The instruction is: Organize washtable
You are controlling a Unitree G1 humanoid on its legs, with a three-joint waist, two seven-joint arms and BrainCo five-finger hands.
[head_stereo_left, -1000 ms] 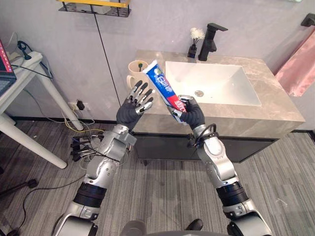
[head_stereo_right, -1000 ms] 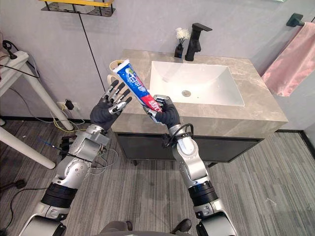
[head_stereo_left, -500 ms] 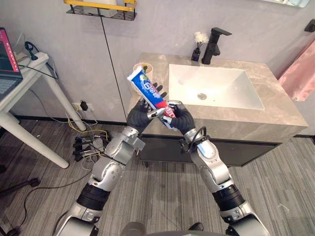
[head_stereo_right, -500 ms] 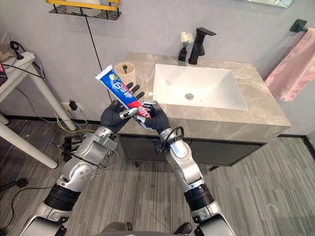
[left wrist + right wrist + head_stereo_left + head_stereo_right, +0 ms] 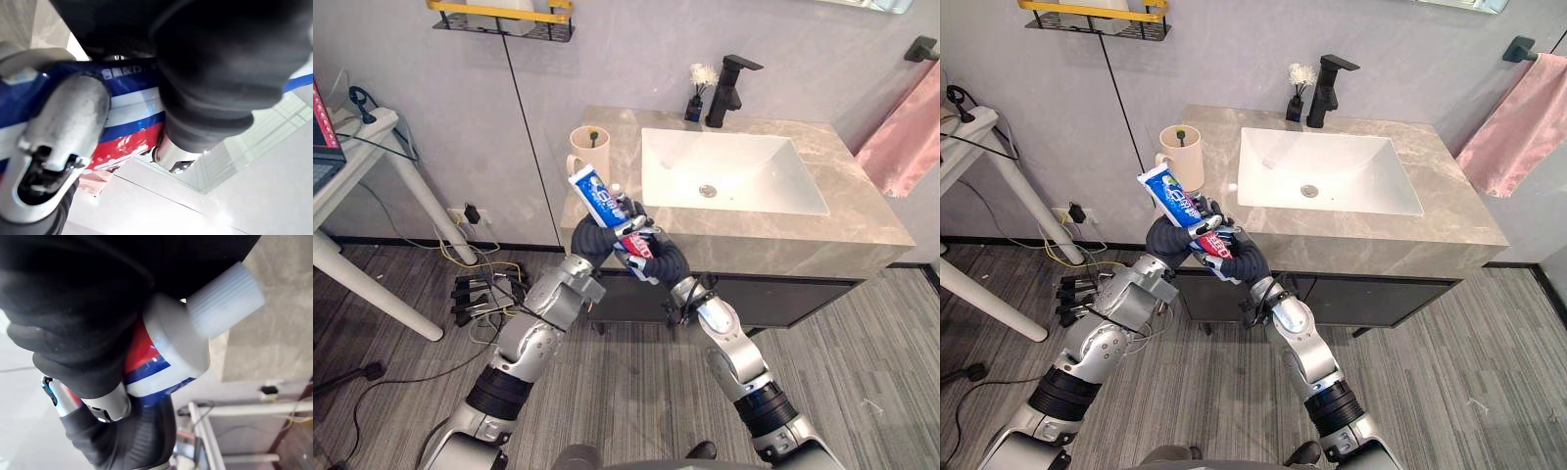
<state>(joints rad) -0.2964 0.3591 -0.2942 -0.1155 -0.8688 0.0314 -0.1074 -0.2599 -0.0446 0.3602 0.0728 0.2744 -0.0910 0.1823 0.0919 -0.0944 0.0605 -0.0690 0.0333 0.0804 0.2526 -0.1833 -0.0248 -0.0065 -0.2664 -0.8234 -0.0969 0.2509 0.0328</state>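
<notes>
– Toothpaste tube (image 5: 596, 192): where is it, head cams?
– Left eye: in the air off the front left corner of the marble countertop (image 5: 822, 230), not touching it. Tilted, crimped end up and toward the robot's left, cap end low. Left hand (image 5: 590, 235) is wrapped round the middle and right hand (image 5: 664, 262) round the lower end. The two hands touch.
– Rest of the counter?
– Beige mug (image 5: 588, 155) at the left edge, just behind the tube. White basin (image 5: 734, 166) in the middle, black faucet (image 5: 724, 83) behind it. Small dark vase (image 5: 694, 101) with white flowers beside the faucet. Pink towel (image 5: 901, 142) on the wall to the right.
– Right eye?
– Same layout, both hands closed on the tube.
– Left wrist?
– Silver fingers (image 5: 63, 122) curled over the blue-white-red tube wall, clamped on it.
– Right wrist?
– White ribbed cap (image 5: 225, 298) sticks out past the hand. Tube shoulder sits against the palm, fingers closed round it. Countertop shows past the cap.
</notes>
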